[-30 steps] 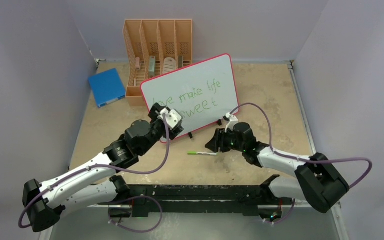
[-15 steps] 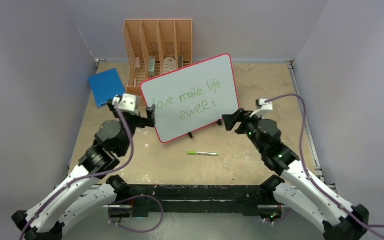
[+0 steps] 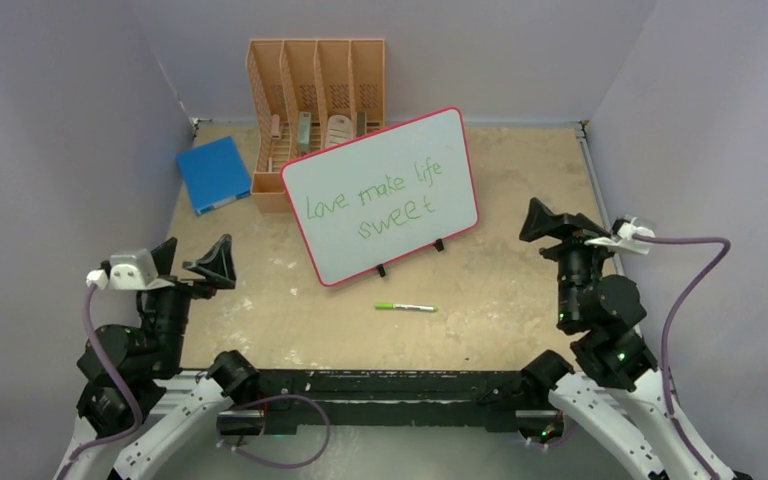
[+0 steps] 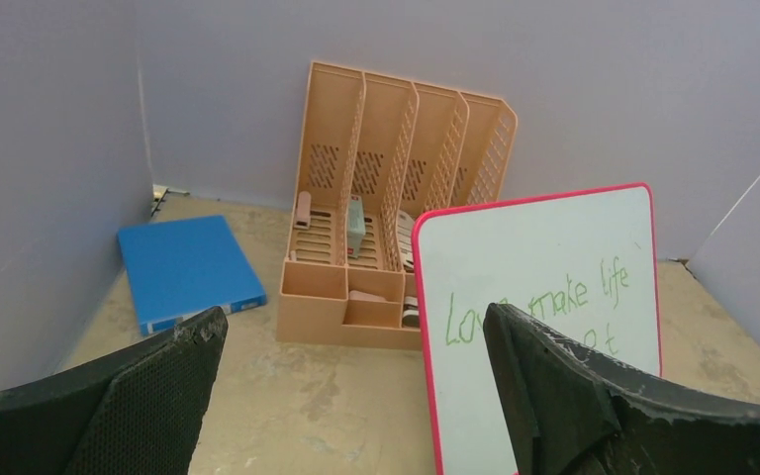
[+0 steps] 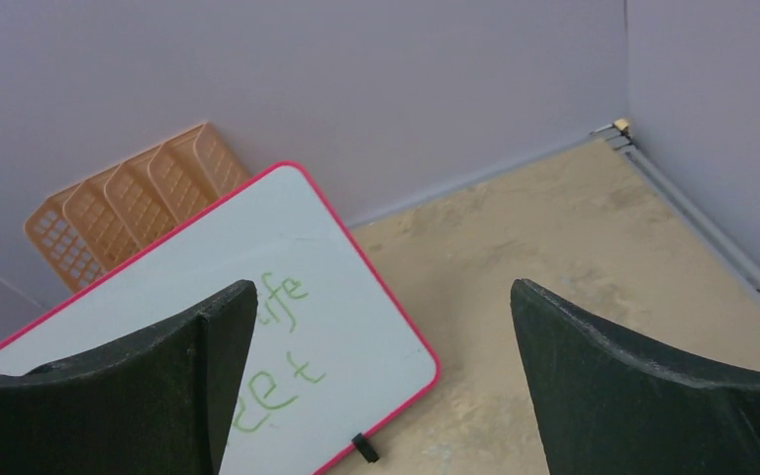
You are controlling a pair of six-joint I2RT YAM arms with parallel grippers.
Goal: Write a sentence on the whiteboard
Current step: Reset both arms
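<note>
Left gripper [image 3: 192,262], jaws wide and empty, has drawn back from the whiteboard [image 3: 400,150] to the near left. The board stands centre-far against the orange file organizer [image 3: 315,80], bearing the sentence [image 3: 375,200]. The green marker [image 3: 406,307] lies just near it. Right gripper [image 3: 560,222], also wide and empty, has retreated right. The writing appears complete.

Plain lavender walls [image 3: 520,50] around a scuffed tan tabletop [image 3: 520,290], under soft even light.

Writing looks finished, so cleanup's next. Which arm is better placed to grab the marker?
Probably right: the right end effector, open, sits slightly nearer the marker than the left end effector.
</note>
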